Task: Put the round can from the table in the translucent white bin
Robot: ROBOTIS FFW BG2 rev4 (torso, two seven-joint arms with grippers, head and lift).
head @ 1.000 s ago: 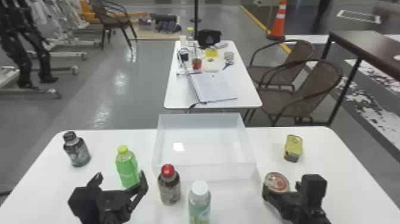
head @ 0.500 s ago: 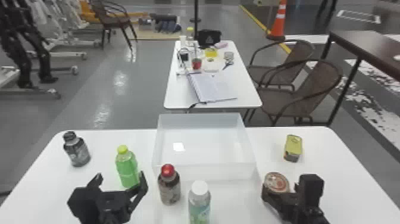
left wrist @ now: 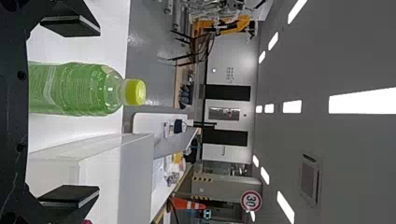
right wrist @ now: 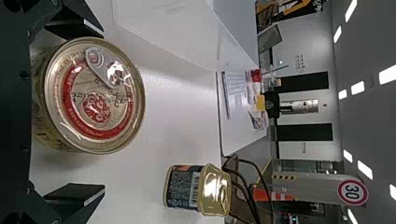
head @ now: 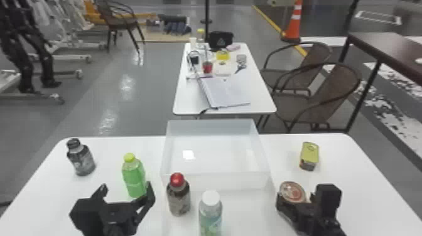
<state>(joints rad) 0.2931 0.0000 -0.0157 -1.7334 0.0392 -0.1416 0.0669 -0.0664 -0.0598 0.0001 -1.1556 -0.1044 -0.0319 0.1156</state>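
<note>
Right of the translucent white bin (head: 216,180), the round can (head: 292,192) stands on the table, with my right gripper (head: 296,196) around its near side. In the right wrist view the can (right wrist: 95,95) lies between the open fingers of the right gripper (right wrist: 77,115); one finger is close to it, and a gap separates it from the other. My left gripper (head: 125,188) is parked open at the table's left, near the green bottle (head: 134,180). The left wrist view shows that bottle (left wrist: 77,88) in front of the open left gripper (left wrist: 70,112).
A yellow rectangular can (head: 309,156) stands behind the round can. A red-capped bottle (head: 178,197) and a white-capped bottle (head: 210,215) stand before the bin, and a dark bottle (head: 81,158) is at the far left of the table (head: 339,157).
In the head view, my right gripper has shifted slightly left around the round can. The left arm and the can have kept their places.
</note>
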